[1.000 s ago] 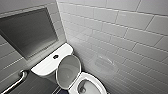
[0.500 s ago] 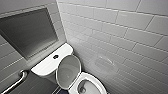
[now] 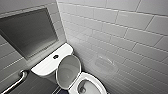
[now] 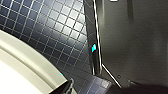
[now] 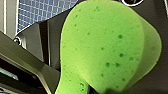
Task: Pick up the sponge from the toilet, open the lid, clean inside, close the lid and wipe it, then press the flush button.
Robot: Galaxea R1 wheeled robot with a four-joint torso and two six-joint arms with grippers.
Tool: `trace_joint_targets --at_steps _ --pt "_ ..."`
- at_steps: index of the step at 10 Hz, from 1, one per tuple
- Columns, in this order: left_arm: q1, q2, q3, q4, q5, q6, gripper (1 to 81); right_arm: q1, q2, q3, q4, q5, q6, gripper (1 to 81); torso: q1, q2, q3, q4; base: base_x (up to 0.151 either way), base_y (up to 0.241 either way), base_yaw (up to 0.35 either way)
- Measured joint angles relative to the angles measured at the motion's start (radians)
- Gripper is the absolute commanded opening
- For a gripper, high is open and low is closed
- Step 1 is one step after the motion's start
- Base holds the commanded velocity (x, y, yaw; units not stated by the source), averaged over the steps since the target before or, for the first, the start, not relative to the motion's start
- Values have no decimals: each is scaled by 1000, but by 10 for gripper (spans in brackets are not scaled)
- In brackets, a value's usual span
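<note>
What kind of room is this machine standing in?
Most likely a small bathroom or toilet cubicle. A white toilet stands in the corner against a tiled wall, with its lid raised and a flush button on the tank top. A metal grab rail is fixed beside it.

Head camera: mounted high, looking steeply down into a corner of grey wall tiles (image 3: 120, 32). The toilet (image 3: 96, 82) lies along the lower edge, its bowl partly cut off. Left wrist camera: facing down, close to a dark blue floor (image 4: 57, 27) of small square tiles. A white curved edge, seemingly the toilet, sits in one corner, and this is what it shares with the head view. Right wrist camera: very near the green sponge (image 5: 105, 45), with a patch of the same tiled floor behind, shared by both wrist views
</note>
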Motion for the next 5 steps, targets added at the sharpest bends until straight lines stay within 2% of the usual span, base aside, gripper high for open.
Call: trace_joint_targets --at_steps 2,3,5 --pt "-13 40 7 -167 82 173 811 0 0 0 0 0 0 10 0 0 0 0 0 0 0" --pt "-23 49 16 -235 116 284 811 -1 0 0 0 0 0 10 0 0 0 0 0 0 0" --pt "-28 47 37 -453 153 539 811 -1 0 0 0 1 0 10 0 0 0 0 0 0 0"
